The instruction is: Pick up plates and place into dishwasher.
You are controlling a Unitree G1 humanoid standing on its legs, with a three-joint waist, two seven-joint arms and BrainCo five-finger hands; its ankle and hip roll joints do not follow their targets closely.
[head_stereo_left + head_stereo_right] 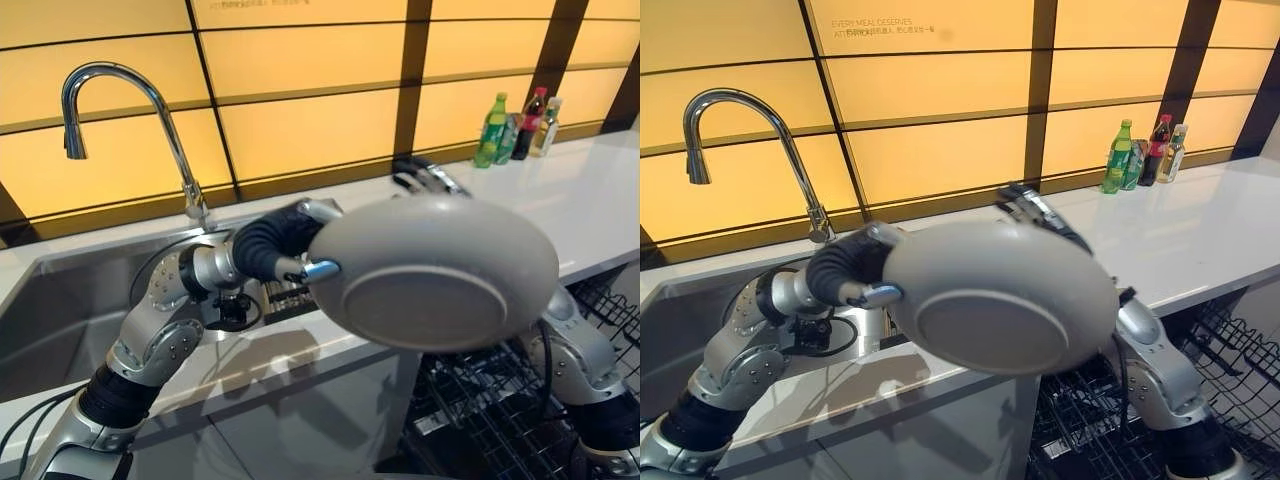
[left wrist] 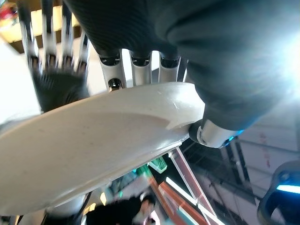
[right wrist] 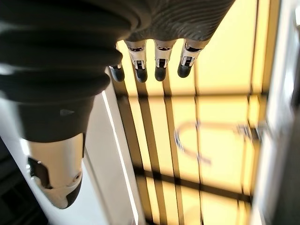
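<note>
A large grey-white plate is held up in the air above the counter's front edge, its underside turned towards me. My left hand is shut on its left rim, thumb on the near face and fingers behind it. My right hand is behind the plate's top edge. Its fingers are straight and hold nothing. Whether they touch the plate's back, I cannot tell. The open dishwasher's dark wire rack lies below the plate at the lower right.
A steel sink with a tall curved faucet is at the left. The white counter runs to the right, with several bottles at its back against the yellow panelled wall.
</note>
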